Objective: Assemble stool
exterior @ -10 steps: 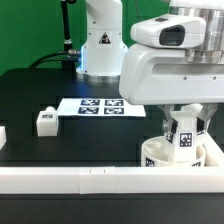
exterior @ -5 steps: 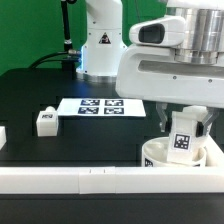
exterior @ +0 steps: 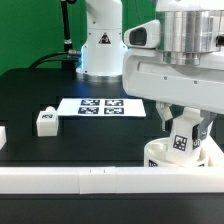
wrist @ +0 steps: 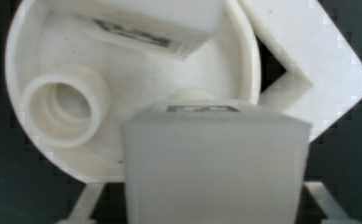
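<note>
The round white seat (exterior: pixel 158 156) lies against the front rail at the exterior view's right. In the wrist view the seat (wrist: pixel 80 95) shows a round hole facing the camera. My gripper (exterior: pixel 181 138) is shut on a white leg block (exterior: pixel 181 144) with a tag and holds it upright just over the seat. In the wrist view the leg (wrist: pixel 213 165) fills the space between the fingers (wrist: pixel 93 196). A second leg (exterior: pixel 45 121) lies loose on the table at the exterior view's left. A third leg stands in the seat, at the top of the wrist view.
The marker board (exterior: pixel 100 105) lies flat mid-table. A long white rail (exterior: pixel 90 180) runs along the front edge. A white piece (exterior: pixel 2 134) sits at the far left edge. The robot base (exterior: pixel 100 45) stands behind. An angular white shape (wrist: pixel 320 85) lies beside the seat.
The gripper has stayed at the same height with the leg over the seat, and the hand has turned.
</note>
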Tool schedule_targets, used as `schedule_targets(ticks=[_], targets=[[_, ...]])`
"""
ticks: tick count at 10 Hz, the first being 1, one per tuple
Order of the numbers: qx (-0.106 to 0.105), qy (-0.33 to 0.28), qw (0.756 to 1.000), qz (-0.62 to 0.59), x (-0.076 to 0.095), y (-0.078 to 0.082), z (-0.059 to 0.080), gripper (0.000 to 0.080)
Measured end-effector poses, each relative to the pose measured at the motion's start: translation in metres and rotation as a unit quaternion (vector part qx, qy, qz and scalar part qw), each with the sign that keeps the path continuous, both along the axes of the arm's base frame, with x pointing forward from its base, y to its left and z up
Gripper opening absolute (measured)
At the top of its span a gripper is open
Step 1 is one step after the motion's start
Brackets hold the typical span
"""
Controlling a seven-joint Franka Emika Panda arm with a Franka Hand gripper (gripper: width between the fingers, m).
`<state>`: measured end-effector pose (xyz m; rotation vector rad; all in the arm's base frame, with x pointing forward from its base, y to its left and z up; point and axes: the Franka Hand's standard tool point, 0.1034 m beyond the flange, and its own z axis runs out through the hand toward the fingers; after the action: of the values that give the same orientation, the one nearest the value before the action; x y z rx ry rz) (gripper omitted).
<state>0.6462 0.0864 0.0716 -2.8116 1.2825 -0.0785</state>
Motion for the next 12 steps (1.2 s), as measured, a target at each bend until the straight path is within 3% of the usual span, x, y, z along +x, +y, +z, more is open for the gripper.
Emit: schedule_targets(ticks=[2, 4, 5, 6, 7, 8, 12], targets=[[0.005, 0.002, 0.997, -0.071, 0.0, 0.0, 0.0, 0.0337], [0.028, 0.006, 0.979, -0.203, 0.0, 0.001, -0.001, 0.0337], [0.042, 0.003, 0.961, -0.273, 0.0, 0.002, -0.002, 0.0337], [0.069, -0.005, 0.931, -0.358, -0.002, 0.002, -0.002, 0.0337], [0.083, -0.004, 0.899, -0.43, -0.002, 0.006, -0.002, 0.0337], [0.091, 0.001, 0.874, -0.476, -0.002, 0.009, -0.002, 0.0337], [0.1, 0.01, 0.822, -0.561, -0.003, 0.013, -0.002, 0.0337]])
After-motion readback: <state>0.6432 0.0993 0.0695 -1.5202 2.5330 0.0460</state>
